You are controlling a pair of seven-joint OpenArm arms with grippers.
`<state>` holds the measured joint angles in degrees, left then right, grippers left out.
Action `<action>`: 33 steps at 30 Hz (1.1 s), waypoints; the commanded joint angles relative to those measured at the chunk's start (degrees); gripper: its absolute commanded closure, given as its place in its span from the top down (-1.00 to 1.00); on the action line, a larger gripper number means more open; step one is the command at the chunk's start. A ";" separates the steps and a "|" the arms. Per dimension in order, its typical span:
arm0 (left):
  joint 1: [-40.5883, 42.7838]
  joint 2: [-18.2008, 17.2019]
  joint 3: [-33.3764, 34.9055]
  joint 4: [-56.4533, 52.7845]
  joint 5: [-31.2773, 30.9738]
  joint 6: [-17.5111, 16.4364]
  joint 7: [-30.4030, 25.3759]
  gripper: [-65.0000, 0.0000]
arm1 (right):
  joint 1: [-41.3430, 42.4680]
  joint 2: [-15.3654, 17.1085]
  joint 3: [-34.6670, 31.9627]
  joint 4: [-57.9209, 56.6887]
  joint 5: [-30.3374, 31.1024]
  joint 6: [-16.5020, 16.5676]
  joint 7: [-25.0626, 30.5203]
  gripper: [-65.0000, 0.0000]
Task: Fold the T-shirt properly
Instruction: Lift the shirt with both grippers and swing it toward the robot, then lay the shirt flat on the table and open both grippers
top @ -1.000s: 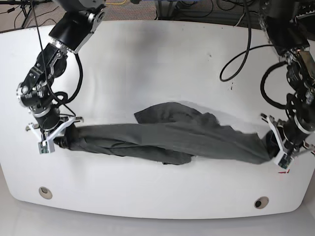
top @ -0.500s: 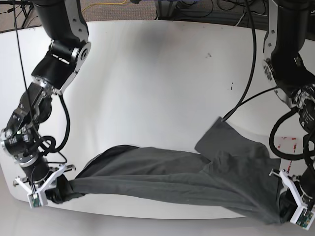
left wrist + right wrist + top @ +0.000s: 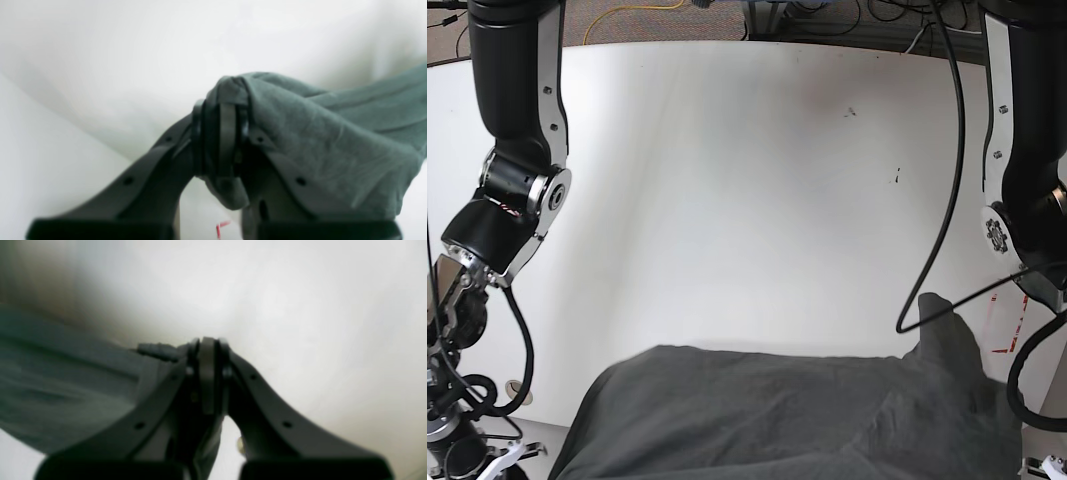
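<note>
The dark grey T-shirt (image 3: 787, 420) hangs stretched between my two grippers, spanning the bottom of the base view above the table's near edge. One corner (image 3: 942, 320) sticks up at its right. In the left wrist view my left gripper (image 3: 227, 113) is shut on a bunched fold of the T-shirt (image 3: 333, 140), which drapes over the right finger. In the right wrist view my right gripper (image 3: 206, 346) is shut on the T-shirt's edge, and the cloth (image 3: 66, 386) runs off to the left. Both grippers lie at or below the base view's bottom edge.
The white table (image 3: 757, 180) stretches away behind the shirt. A black cable (image 3: 932, 250) loops down from the left arm (image 3: 1022, 200). Red tape marks (image 3: 1007, 320) sit at the table's right edge. The right arm (image 3: 512, 200) stands at the left, and cables (image 3: 827, 20) lie beyond the far edge.
Both grippers have drawn the T-shirt toward the table's near edge and up off it. The cloth has opened from a twisted rope into a wider hanging sheet.
</note>
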<state>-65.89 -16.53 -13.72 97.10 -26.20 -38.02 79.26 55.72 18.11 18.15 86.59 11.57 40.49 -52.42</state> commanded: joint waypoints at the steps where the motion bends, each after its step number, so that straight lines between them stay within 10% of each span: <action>1: -3.69 -0.12 -0.04 -2.02 -0.57 0.09 -1.68 -0.88 | 2.52 1.36 0.18 0.40 -0.10 -0.49 1.13 -1.00; 15: 9.23 -0.12 -0.66 0.26 -0.84 -0.27 0.74 -0.88 | -16.21 1.98 6.16 10.78 0.43 -0.49 -2.65 -1.00; 33: 52.48 -4.70 -5.14 11.08 -0.75 -1.98 0.74 -0.88 | -52.43 -9.27 16.00 23.44 0.43 -0.49 -2.48 -1.00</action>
<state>-16.05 -19.97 -17.74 107.09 -26.39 -39.88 81.25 4.38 8.91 33.26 108.25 11.62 40.18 -56.49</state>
